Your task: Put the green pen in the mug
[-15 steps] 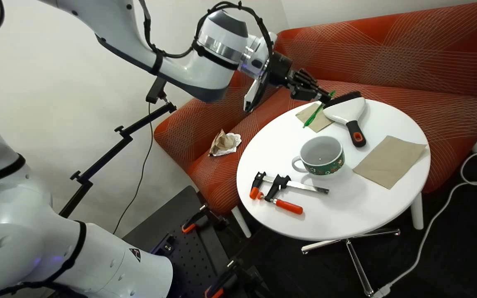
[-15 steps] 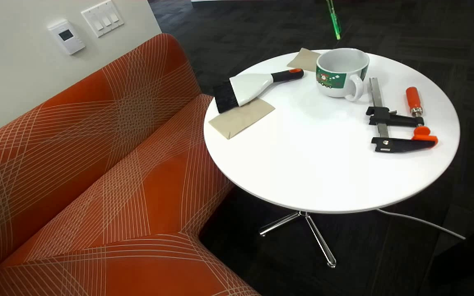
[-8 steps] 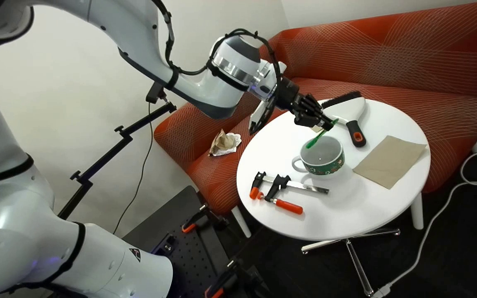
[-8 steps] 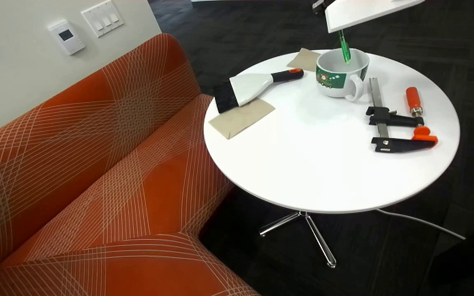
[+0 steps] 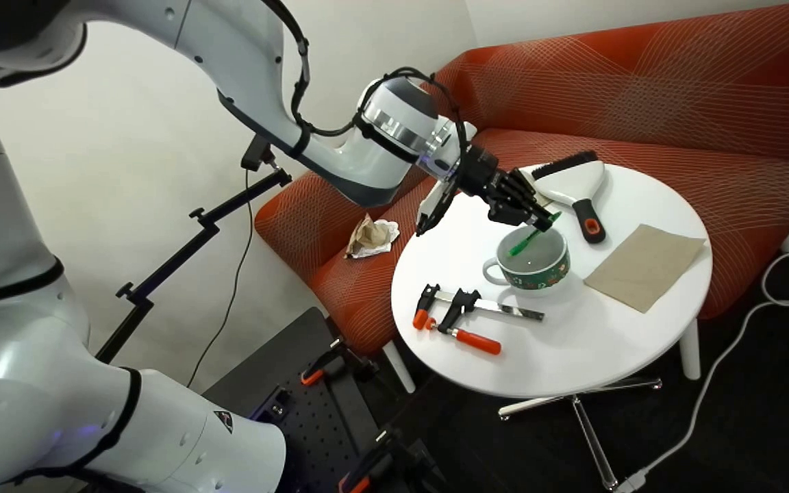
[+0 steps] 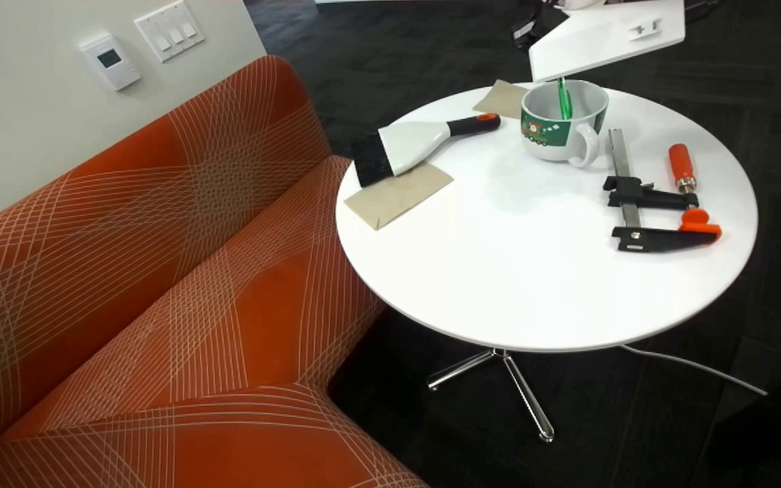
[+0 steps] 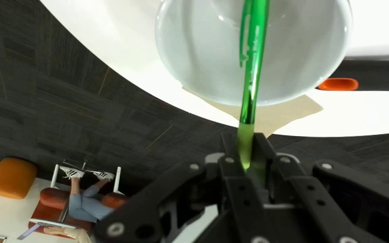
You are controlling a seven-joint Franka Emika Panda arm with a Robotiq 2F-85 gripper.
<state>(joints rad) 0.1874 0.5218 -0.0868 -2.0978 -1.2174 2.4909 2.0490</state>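
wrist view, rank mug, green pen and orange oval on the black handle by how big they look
Largest to smallest:
1. mug, even cut off
2. green pen, probably helped by nearness
3. orange oval

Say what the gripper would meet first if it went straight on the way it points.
Probably the mug, near its rim; depth is unclear, and the gripper might slip past toward the brown paper.

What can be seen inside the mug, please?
The lower part of the green pen reaches into the mug; the jaws hold its upper part. The pen covers a strip of the mug's inside; whether its tip touches the mug, I cannot tell.
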